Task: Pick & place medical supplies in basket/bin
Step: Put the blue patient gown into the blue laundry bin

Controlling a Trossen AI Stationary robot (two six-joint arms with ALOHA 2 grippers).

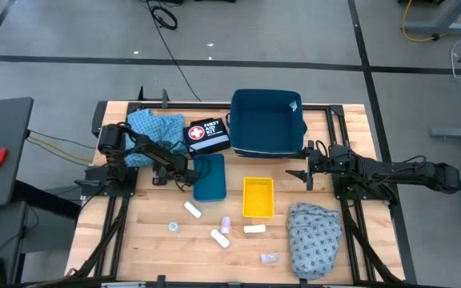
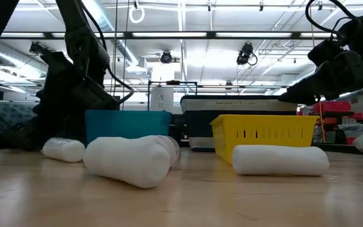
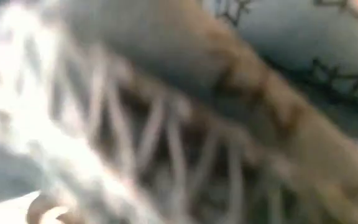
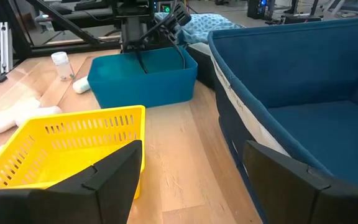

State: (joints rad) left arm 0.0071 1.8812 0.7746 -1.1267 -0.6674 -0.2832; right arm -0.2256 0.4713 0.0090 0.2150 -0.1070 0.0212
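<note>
Several white gauze rolls (image 1: pixel 219 238) lie on the table's near half, with a small clear jar with a white lid and a pale packet (image 1: pixel 269 258). The grey patterned cloth (image 1: pixel 314 236) lies heaped near the right near corner. The light blue cloth (image 1: pixel 152 126) lies at the far left, partly under the left arm. My left gripper (image 1: pixel 189 174) hangs at the left side of the small teal bin (image 1: pixel 210 180); its wrist view shows only blurred patterned surfaces. My right gripper (image 1: pixel 301 174) is open, hovering between the yellow basket (image 4: pixel 73 124) and the dark blue basket (image 4: pixel 303 81).
A black pouch with a red-and-white cross label (image 1: pixel 206 136) lies between the light blue cloth and the dark blue basket (image 1: pixel 266 152). The yellow basket (image 1: pixel 246 197) stands at the middle, right of the teal bin. Bare wood shows along the near edge at left.
</note>
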